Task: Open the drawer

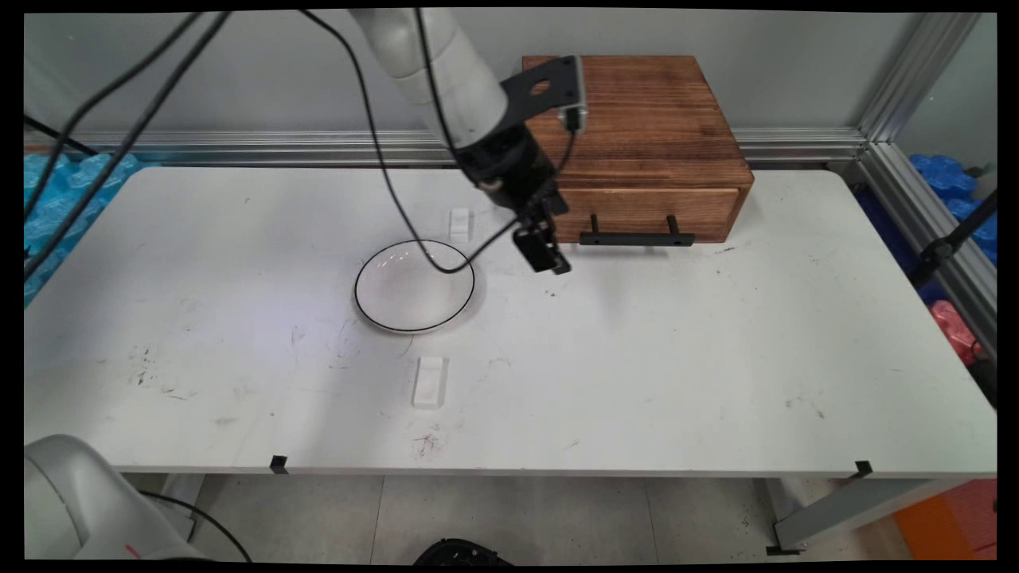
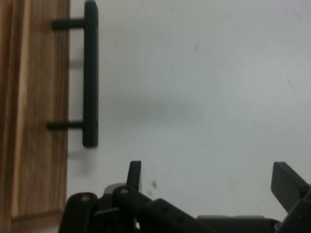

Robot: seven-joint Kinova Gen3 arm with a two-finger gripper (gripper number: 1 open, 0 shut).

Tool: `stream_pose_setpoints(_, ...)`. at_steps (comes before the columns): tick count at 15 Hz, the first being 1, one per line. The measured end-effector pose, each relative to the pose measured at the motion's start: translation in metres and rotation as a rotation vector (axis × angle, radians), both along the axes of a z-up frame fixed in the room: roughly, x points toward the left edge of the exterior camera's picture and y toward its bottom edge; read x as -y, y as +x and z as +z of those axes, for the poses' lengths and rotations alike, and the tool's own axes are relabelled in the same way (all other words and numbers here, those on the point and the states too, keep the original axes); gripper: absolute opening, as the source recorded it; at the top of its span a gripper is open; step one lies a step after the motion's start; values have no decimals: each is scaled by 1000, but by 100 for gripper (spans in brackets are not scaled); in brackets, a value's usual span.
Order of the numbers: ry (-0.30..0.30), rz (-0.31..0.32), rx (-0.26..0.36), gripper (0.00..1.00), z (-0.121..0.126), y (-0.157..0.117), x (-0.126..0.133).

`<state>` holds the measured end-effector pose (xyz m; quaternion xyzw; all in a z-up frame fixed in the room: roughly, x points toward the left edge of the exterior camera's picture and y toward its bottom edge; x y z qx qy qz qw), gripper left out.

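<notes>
So here's what we've got on the white surface (image 1: pixel 716 358). A wooden drawer box (image 1: pixel 645 135) sits at the far side, roughly 1 o'clock from the middle, with a black bar handle (image 1: pixel 637 237) across its front. The drawer looks shut. A white plate with a dark rim (image 1: pixel 415 286) lies near the centre, at about 8 o'clock from the gripper. Two small white blocks flank it: one (image 1: pixel 460 224) just past the plate's far edge at its 1 o'clock, the other (image 1: pixel 429 382) on the near side at its 6 o'clock, a little apart from the rim. One black cable (image 1: pixel 374 135) droops off the arm and loops right across the plate in the main view.

The arm (image 1: pixel 446 72) comes down from the top, slanting toward 5 o'clock, and the gripper (image 1: pixel 549 259) hangs over bare surface between the plate and the drawer front, just off the handle's left end. We can't see it touching anything. In the hand view the handle (image 2: pixel 90 73) runs along the left side with the wood front (image 2: pixel 29 111) behind it, and the two fingers (image 2: pixel 286 184) stand wide apart with nothing but surface between them, so the jaws are open and empty.
</notes>
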<state>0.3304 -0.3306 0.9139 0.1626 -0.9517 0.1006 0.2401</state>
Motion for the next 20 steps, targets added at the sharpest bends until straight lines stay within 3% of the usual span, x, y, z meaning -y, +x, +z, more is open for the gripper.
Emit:
stream_pose_setpoints(8,-88,11,-3,100,-24,-45,15)
stream_pose_setpoints(20,-174,48,4,100,-73,-78,33)
